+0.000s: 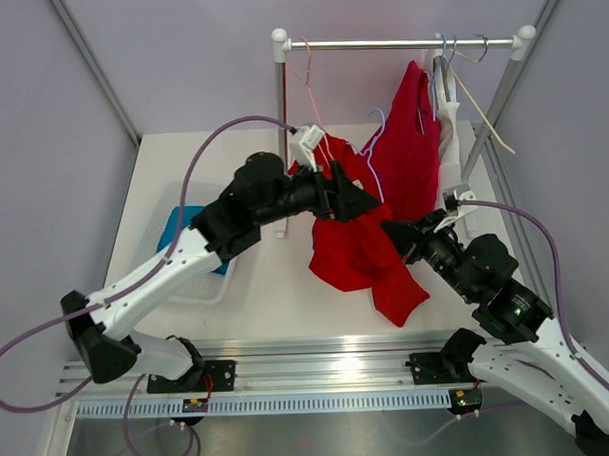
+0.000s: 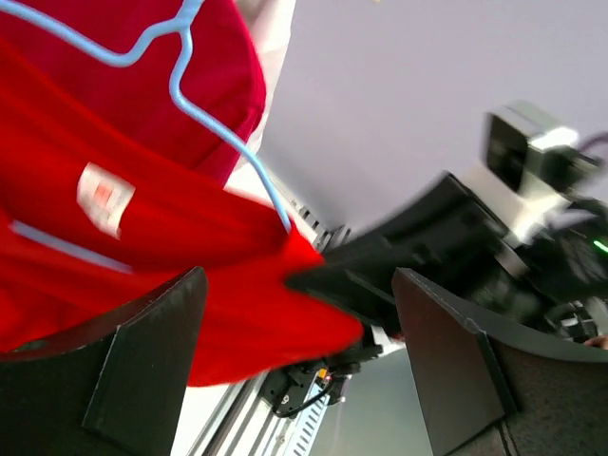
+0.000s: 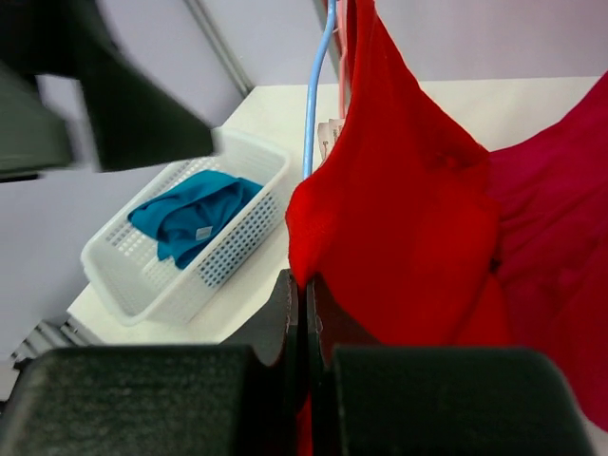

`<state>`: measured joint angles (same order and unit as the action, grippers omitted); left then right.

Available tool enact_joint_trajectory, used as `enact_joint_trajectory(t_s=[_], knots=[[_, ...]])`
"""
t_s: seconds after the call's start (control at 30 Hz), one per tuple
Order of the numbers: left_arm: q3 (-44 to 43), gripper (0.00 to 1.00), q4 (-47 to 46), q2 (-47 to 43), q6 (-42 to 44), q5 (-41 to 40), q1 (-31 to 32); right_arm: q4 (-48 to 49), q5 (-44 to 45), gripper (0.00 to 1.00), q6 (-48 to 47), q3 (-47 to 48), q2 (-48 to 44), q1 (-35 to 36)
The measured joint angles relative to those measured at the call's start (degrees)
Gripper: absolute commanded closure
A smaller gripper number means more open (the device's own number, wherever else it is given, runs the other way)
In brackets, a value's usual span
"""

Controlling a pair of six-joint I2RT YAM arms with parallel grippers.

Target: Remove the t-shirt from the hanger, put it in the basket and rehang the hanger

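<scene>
Right gripper (image 3: 304,280) clamped tight on an edge of the red t-shirt (image 1: 355,246). Left gripper (image 2: 299,285) spread wide, cloth between its fingers, nothing clasped. T-shirt draped on the pale blue hanger (image 3: 316,95), sagging below the clothes rail (image 1: 398,44).

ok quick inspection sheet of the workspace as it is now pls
surface: white table, no spills seen
job's things: red t-shirt bunched and sagging on a light blue hanger
clutter: white basket holding a teal cloth; darker red garment and spare hangers on the rail
grippers: left gripper jaws open with shirt fabric between them; right gripper jaws shut on the shirt's edge
cables: purple cables loop off both arms
surroundings: pale walls, metal frame poles
</scene>
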<state>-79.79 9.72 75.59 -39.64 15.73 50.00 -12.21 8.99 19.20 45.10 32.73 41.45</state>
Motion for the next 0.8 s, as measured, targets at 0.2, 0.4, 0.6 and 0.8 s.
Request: enact_joint_trajectory(t_s=[0.2,0.4,0.6,0.8], knots=[[-7.76,0.24,1.31,9.79,2.27,-5.92,3.91,-2.73,2.12,1.00,0.31,-0.92,-3.54,4.81],[-12.04,0.78,1.16,13.51,3.87,-12.22,3.65,-4.55,2.32,1.00,0.66,-1.14,-6.86,5.09],[-12.76,0.99,-0.94,13.75,1.01,-12.50,4.85,-7.61,0.52,1.00,1.64,-1.81,-7.06,5.16],[-10.73,1.00,-2.58,11.52,0.20,-11.32,5.18,-6.88,-3.41,0.68,3.63,-1.84,-7.85,5.16]])
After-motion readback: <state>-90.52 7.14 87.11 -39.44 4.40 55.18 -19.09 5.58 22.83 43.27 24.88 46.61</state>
